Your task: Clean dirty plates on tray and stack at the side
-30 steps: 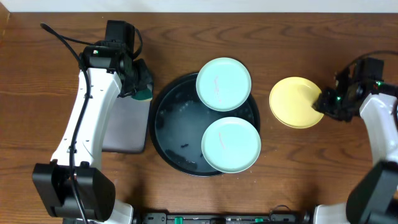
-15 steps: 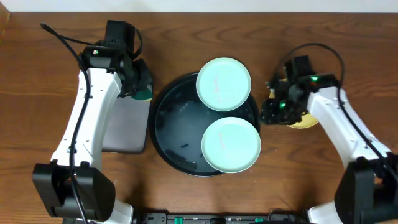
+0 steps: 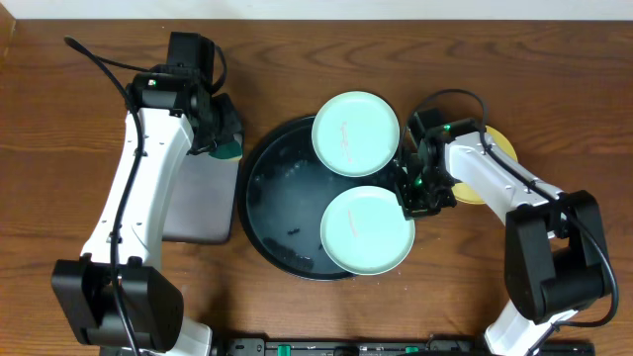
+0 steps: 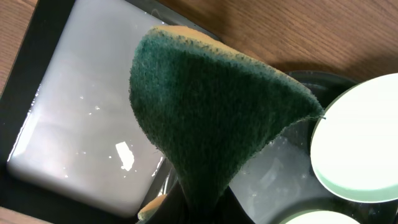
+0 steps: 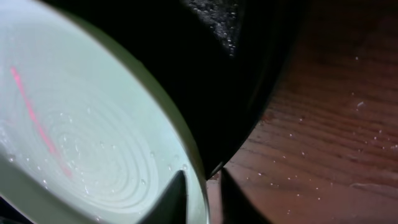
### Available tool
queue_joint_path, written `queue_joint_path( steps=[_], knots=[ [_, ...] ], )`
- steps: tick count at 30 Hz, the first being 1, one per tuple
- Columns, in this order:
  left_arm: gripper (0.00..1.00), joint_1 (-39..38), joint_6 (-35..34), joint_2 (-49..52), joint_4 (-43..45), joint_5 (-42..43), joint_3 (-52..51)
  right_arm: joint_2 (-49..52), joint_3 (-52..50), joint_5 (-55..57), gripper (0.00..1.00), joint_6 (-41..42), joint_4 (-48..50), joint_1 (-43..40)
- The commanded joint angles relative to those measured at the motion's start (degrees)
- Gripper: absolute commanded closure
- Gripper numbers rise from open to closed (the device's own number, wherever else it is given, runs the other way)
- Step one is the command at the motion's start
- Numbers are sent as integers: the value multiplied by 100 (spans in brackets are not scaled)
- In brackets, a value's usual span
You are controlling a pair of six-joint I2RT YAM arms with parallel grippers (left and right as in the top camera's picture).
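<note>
- Overhead: far mint plate (image 3: 354, 133) and near mint plate (image 3: 366, 229) lie on the black tray (image 3: 267, 208); yellow plate (image 3: 501, 145) sits just right of it.
- Right gripper (image 3: 415, 193) clamps the near mint plate's right rim.
- Left gripper (image 3: 220, 133) pinches green sponge (image 4: 211, 112) — over grey tray (image 3: 193, 198).

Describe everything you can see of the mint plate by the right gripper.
The mint plate is round, smooth and glossy, with faint concentric rings, water droplets and a thin red streak. It sits face up on the black tray, its edge reaching over the tray's rim. The right gripper straddles its right-hand edge; whether it pinches is unclear.
</note>
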Motion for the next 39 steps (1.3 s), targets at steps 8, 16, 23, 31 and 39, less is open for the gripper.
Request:
queue_joint_path(
  steps=[8,16,23,31,39],
  knots=[
    [93,-22,-7,-20,-2,-70,-7,-13,275,-116,99,487,358,909],
    [93,-254,-7,-15,-50,-68,-245,13,299,85,99,2374,1751,1659],
    [93,-695,-26,-15,-42,-68,-767,404,299,361,99,2702,2002,1812],
    [92,-1360,-271,-15,603,278,-1432,557,302,116,99,2686,2055,1696],
    [92,-1871,-345,-2,1567,192,-2389,557,302,90,99,2643,2059,1705]
  ],
)
